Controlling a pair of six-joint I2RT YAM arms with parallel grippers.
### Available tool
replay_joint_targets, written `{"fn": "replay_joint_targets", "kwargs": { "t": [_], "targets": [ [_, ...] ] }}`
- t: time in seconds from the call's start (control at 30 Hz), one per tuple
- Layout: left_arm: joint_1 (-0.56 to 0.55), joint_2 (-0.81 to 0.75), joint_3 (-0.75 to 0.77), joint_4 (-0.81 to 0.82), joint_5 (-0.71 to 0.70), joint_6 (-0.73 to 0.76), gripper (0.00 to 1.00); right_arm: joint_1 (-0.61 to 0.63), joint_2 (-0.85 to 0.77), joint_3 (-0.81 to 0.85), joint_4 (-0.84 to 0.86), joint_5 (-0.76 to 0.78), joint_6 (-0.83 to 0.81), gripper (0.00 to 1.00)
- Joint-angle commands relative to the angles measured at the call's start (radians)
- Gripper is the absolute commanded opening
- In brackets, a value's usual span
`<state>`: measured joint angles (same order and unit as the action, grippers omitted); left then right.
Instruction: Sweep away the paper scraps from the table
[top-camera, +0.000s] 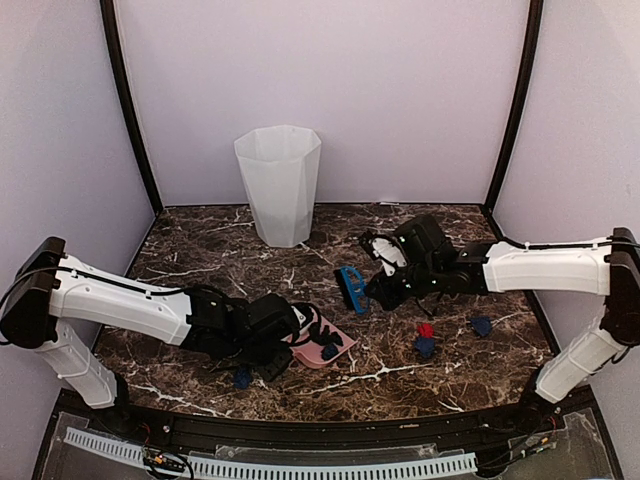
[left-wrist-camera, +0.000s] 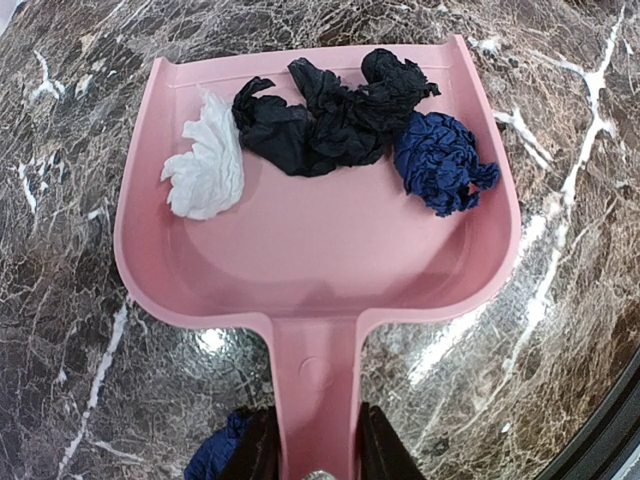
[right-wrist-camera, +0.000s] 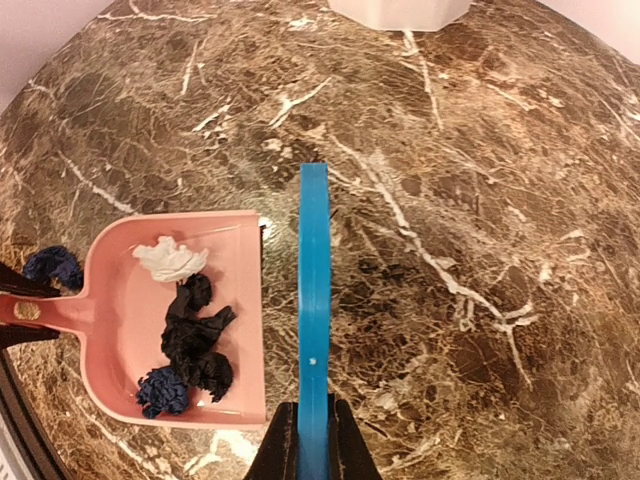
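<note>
The dustpan (left-wrist-camera: 320, 250) is coloured pink, the brush (right-wrist-camera: 313, 300) blue, the paper scraps (left-wrist-camera: 330, 120) white, black and navy; the table (left-wrist-camera: 60, 330) is marbled dark brown, white-veined.

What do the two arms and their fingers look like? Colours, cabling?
Both the left arm and right arm have smooth white shell links with black joints and wrists. A thin black cable runs along each white link. The left gripper and right gripper have plain black fingers.

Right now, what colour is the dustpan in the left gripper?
Pink; the dustpan shows best in the left wrist view.
</note>
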<state>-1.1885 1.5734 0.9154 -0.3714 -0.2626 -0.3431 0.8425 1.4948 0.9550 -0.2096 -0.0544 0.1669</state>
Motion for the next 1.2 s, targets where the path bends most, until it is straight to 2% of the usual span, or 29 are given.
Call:
{"fn": "replay_joint_targets", "kwargs": {
  "t": [0.0, 0.17, 0.5, 0.87, 1.17],
  "targets": [
    [0.005, -0.022, -0.017, -0.03, 0.006, 0.008, 0.0, -0.004, -0.011, -0.006, -0.015, 0.094, 0.043, 0.0],
    [0.006, -0.01, -0.012, -0.021, 0.01, 0.006, 0.0, 0.02, 0.007, -0.035, -0.015, 0.059, 0.052, 0.0],
    [0.006, 0.023, 0.018, 0.023, 0.03, -0.001, 0.0, 0.096, -0.04, -0.059, 0.062, -0.105, 0.066, 0.0],
    [0.006, -0.005, 0.002, 0.166, 0.025, 0.021, 0.0, 0.104, -0.048, -0.076, 0.095, -0.133, 0.08, 0.0],
    [0.006, -0.046, -0.038, 0.24, -0.013, 0.043, 0.0, 0.104, -0.158, -0.065, 0.061, -0.065, 0.083, 0.0]
  ]
}}
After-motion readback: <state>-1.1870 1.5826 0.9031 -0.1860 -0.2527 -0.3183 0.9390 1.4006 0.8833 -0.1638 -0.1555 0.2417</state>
